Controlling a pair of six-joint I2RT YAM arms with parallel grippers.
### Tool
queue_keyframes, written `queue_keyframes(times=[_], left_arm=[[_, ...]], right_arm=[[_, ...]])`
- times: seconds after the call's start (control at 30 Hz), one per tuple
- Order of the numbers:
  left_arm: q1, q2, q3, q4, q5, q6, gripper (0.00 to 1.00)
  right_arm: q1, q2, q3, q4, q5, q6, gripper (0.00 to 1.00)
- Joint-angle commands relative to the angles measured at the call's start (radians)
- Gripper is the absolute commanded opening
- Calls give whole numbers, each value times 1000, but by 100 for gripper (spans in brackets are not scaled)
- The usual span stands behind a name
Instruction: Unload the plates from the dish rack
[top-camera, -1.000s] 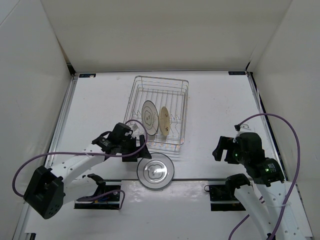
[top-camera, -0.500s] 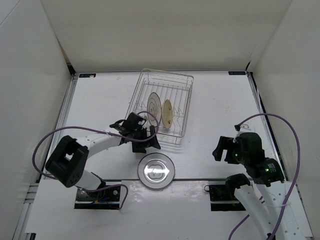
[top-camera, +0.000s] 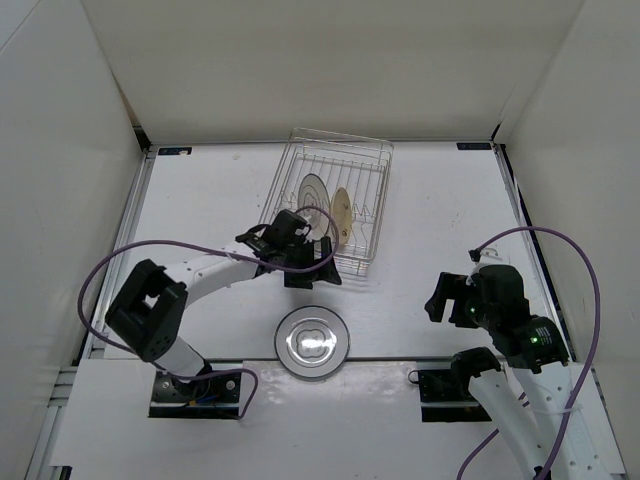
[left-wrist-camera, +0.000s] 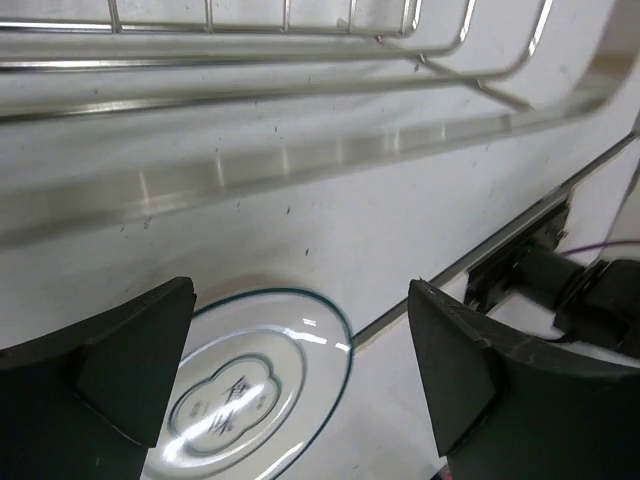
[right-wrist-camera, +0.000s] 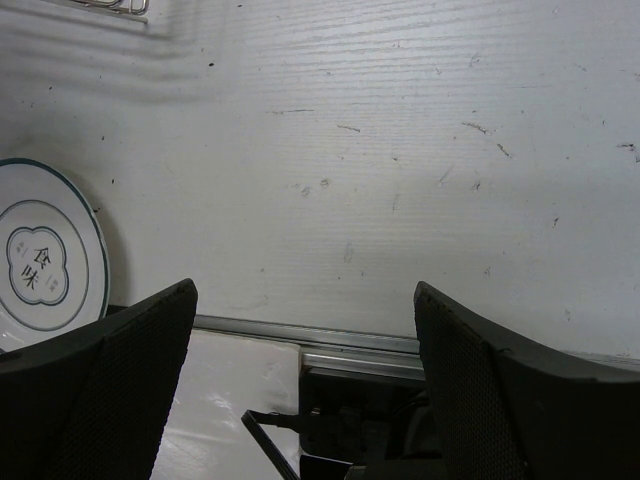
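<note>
Top external: left gripper (top-camera: 318, 270), spread and empty, crowds the dish rack (top-camera: 362, 180) at its near edge. A nudge could shove it, toppling the upright plates (top-camera: 312, 195). Idle right gripper (right-wrist-camera: 300, 380) spread too.

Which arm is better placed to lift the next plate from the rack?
Left. The left gripper, open, hovers at the dish rack's near edge, close to the white plate and tan plate inside; the right gripper hangs off to the side.

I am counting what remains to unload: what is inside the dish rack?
Inside the dish rack stand a white-grey plate and a tan plate. The left gripper covers its near-left corner, so that part is hidden.
</note>
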Motion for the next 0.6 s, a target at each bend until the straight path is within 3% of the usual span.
queue_keyframes(times=[0.0,0.23,0.3,0.43,0.57], left_arm=[[-4,-156,67,-102,-14,133,98],[4,-345,24,-432,-161,351,95],[25,-444,-46,-440,-203,365,93],[99,-576,-225,-391,-137,313,90],[105,-592,-366,-376,-94,267,90]], right_arm=[[-1,3,-3,24,6,5,90],[-3,-8,-4,26,0,2,90],[-1,-9,-3,24,2,4,90],[-1,-5,-6,29,-1,-4,90],[-1,-8,-8,30,-6,-3,90]])
